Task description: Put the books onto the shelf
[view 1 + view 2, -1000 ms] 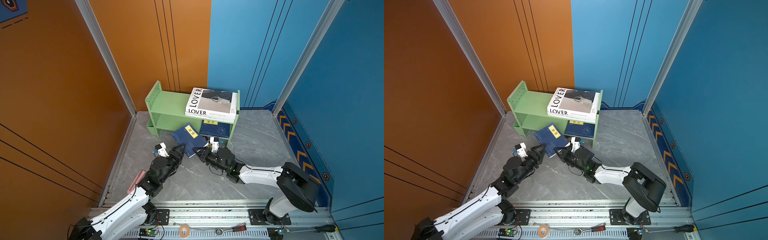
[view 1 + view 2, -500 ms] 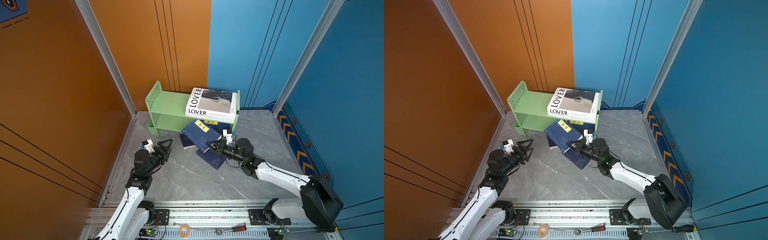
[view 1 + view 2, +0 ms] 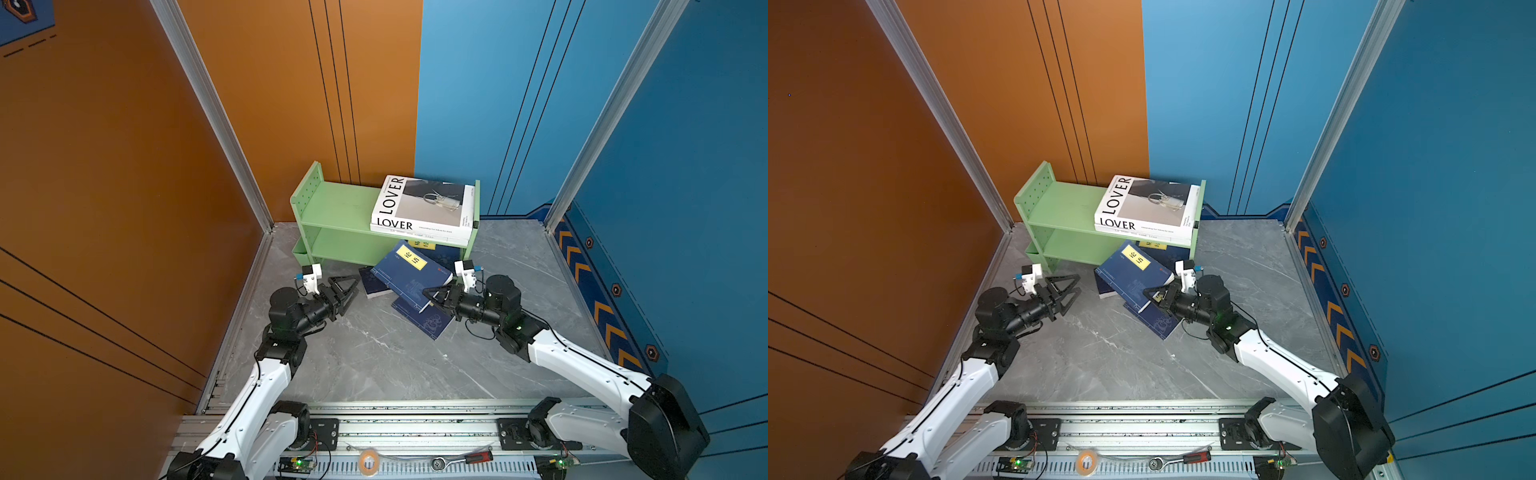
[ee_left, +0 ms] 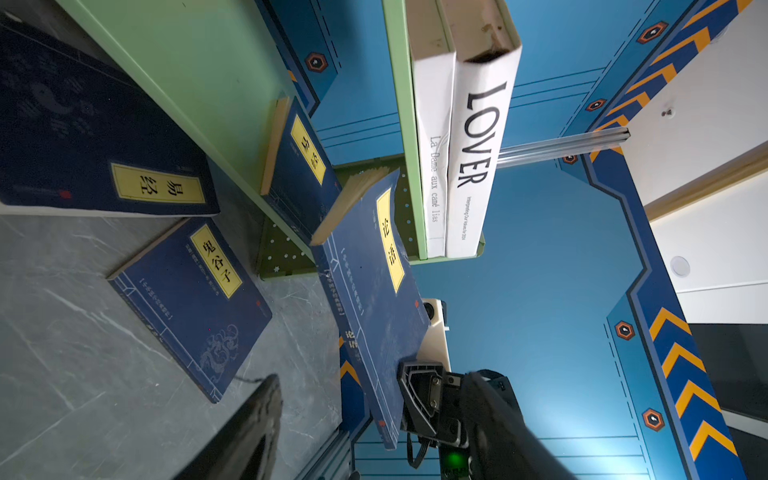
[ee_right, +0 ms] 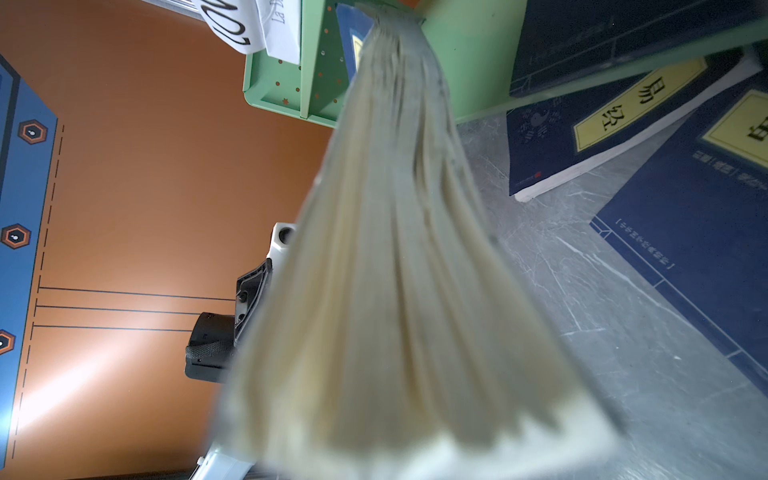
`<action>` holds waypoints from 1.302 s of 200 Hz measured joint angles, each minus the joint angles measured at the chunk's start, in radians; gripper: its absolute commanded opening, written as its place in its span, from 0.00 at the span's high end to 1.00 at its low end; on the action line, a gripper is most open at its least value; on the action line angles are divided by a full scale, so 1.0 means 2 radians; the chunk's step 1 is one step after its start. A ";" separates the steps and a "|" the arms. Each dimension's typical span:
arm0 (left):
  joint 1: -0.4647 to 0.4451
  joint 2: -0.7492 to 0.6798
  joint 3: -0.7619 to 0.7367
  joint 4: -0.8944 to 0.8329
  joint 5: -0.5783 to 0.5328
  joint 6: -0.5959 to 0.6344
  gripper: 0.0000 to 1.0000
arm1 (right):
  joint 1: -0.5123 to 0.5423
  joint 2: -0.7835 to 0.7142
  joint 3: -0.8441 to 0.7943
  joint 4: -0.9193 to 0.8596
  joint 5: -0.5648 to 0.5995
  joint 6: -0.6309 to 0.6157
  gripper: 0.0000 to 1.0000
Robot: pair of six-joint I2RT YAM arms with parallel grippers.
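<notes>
- Books are partly shelved: a large white "LOVER" book (image 3: 419, 203) lies flat on the top tier of the light green two-tier shelf (image 3: 336, 205), stacked on a second white book (image 4: 433, 166).
- A thin navy book with a yellow label (image 4: 301, 153) lies on the lower tier.
- The right end effector (image 3: 432, 294) is clamped on a navy yellow-labelled book (image 3: 409, 270). It is tilted above the grey marble tabletop (image 3: 374, 357), with its far edge near the lower tier.
- Not yet shelved: a dark navy book (image 4: 99, 137) and a lighter navy book (image 4: 195, 299) lie on the tabletop just in front of the shelf.
- The left end effector (image 3: 350, 290) hovers beside them, jaws apart and empty.
</notes>
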 measured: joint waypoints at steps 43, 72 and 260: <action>-0.044 0.038 0.009 0.006 0.003 0.015 0.31 | 0.000 0.000 0.000 0.000 -0.007 0.000 0.91; -0.067 0.060 0.019 0.023 0.002 0.021 0.32 | 0.001 -0.002 0.000 0.001 -0.007 0.000 0.91; -0.111 0.165 0.007 0.185 -0.066 -0.026 1.00 | 0.000 -0.006 0.000 -0.035 0.008 -0.004 0.90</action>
